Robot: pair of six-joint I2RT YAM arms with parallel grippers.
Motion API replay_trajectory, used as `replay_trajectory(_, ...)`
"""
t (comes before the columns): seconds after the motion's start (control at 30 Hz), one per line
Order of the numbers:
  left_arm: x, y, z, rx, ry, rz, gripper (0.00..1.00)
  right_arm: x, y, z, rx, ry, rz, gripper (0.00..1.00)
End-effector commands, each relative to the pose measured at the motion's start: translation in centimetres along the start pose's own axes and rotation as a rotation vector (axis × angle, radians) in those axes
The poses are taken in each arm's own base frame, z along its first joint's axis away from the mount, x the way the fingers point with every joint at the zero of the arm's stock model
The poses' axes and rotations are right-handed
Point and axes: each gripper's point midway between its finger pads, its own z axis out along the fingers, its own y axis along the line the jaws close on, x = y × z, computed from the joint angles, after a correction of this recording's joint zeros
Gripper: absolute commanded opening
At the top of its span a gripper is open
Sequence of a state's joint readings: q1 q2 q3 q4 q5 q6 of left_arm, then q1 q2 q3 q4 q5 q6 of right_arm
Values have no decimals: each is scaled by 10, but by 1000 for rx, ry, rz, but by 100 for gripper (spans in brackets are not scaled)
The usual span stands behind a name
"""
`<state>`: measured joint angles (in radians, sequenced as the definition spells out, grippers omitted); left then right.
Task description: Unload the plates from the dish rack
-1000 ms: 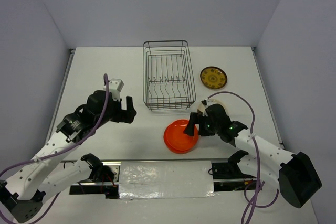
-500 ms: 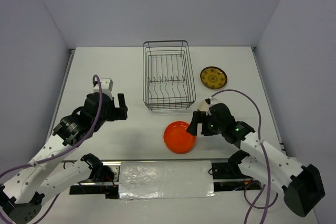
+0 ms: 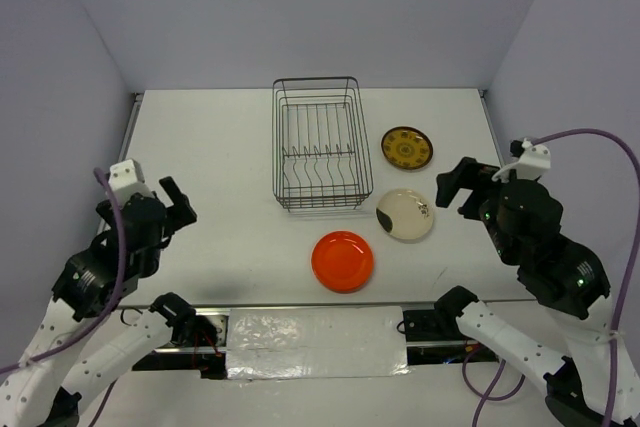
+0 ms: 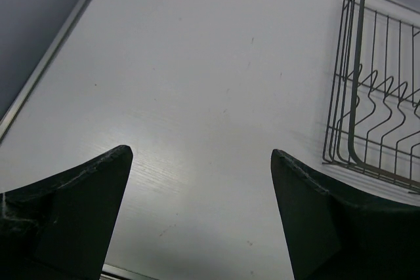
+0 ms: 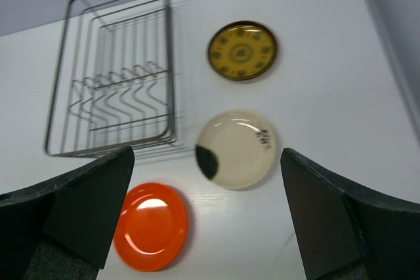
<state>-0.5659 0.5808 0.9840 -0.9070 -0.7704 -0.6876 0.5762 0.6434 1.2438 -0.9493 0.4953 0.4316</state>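
Note:
The wire dish rack (image 3: 320,144) stands empty at the back middle of the table; it also shows in the right wrist view (image 5: 111,70) and at the right edge of the left wrist view (image 4: 377,106). Three plates lie flat on the table to its right and front: the yellow patterned plate (image 3: 406,147) (image 5: 242,50), the cream blotched plate (image 3: 405,214) (image 5: 236,149) and the orange-red plate (image 3: 342,260) (image 5: 152,226). My left gripper (image 3: 173,205) (image 4: 202,155) is open and empty, raised over the left of the table. My right gripper (image 3: 456,185) (image 5: 207,155) is open and empty, raised to the right of the cream plate.
A raised metal rim (image 3: 124,162) runs along the table's left side, seen also in the left wrist view (image 4: 56,47). A silver taped strip (image 3: 315,341) lies between the arm bases at the near edge. Grey walls enclose the table on three sides.
My right gripper let go of the cream plate, now flat on the table, and pulled back up and to the right. My left arm drew back to the left and toward its base.

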Motion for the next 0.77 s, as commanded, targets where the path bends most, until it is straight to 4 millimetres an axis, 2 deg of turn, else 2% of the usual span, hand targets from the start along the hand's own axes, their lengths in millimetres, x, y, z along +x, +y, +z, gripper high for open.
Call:
replay_trajectory(0.0,-18,22,-11,-57,-90,-44,100,-5,-57,-17,255,-1,-160,100)
replay_trajectory(0.07,-19,29,-13,-52,-130,-82,99,-8,-61,-23,240,-36,-177,100)
replay_trajectory(0.2,-17,16,-15,47,-141,-88,99,4,-58,-19,174,-66,-186,100)
replay_trajectory(0.47,-13,17,-11,23,-123,-72,100,6,-55,-27,111,-90,-169,100)
replay_trajectory(0.73,-12,21,-14,26,-134,-94,100,9,-54,-25,113,-78,-163,100)
